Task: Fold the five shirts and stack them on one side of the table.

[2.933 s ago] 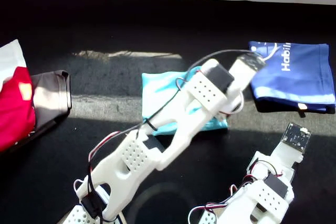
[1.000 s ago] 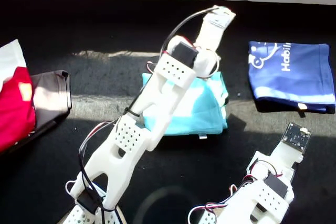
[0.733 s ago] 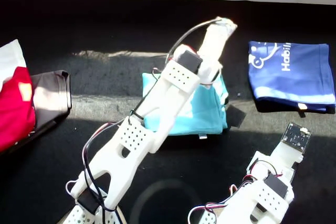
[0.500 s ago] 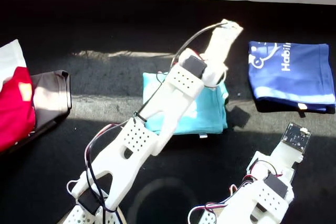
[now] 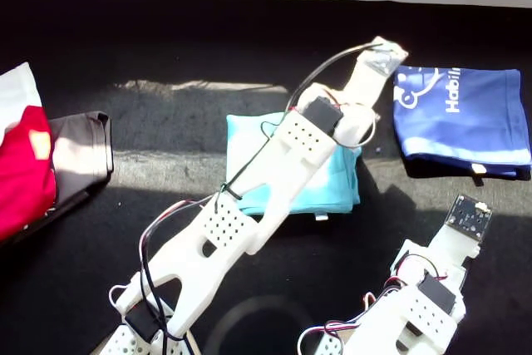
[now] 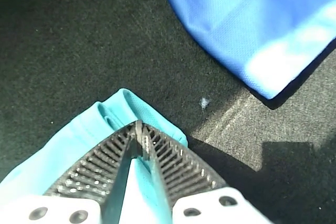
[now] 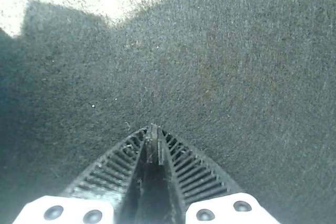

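A folded teal shirt [image 5: 248,143] lies mid-table, partly covered by my left arm [image 5: 291,155], which stretches across it. My left gripper [image 6: 139,127] is shut, its tips at the teal shirt's [image 6: 79,135] corner nearest the blue shirt; I cannot tell whether any cloth is pinched. A folded blue shirt [image 5: 465,118] with white print lies to the right, a short strip of bare cloth apart, also seen as the blue shirt [image 6: 252,19]. My right gripper [image 7: 152,129] is shut on nothing over bare dark cloth; its arm [image 5: 432,288] sits folded at the front right.
At the left edge lies a heap with a red shirt [image 5: 25,168], a white one [image 5: 17,89] and a dark one [image 5: 79,151]. The table [image 5: 166,56] is covered in black cloth, with a band of sunlight across its middle.
My left arm has swung to the right across the teal shirt toward the blue one over the last second. The shirts and the right arm have stayed where they were.
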`<move>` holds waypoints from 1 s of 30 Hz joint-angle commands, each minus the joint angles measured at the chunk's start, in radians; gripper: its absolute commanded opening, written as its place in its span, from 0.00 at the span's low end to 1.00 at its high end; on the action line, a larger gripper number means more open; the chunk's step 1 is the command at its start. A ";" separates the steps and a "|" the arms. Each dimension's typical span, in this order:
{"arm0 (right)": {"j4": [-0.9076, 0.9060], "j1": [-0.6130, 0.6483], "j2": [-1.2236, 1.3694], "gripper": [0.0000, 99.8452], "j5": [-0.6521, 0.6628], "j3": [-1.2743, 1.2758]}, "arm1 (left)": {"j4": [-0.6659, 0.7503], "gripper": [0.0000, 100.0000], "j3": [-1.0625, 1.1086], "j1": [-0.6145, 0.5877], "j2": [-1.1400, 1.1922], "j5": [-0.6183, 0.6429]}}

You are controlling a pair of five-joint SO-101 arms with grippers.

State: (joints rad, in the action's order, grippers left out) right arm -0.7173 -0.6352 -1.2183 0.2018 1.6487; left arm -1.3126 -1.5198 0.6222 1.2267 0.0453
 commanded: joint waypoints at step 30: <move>-0.671 0.568 0.725 0.23 -0.189 -1.288 | -0.430 0.01 1.049 -0.389 -1.190 -0.003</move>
State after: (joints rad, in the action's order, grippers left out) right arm -1.3418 -0.1534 -0.6920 0.0729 0.5639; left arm -1.7668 -0.6621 0.2662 0.1726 0.0453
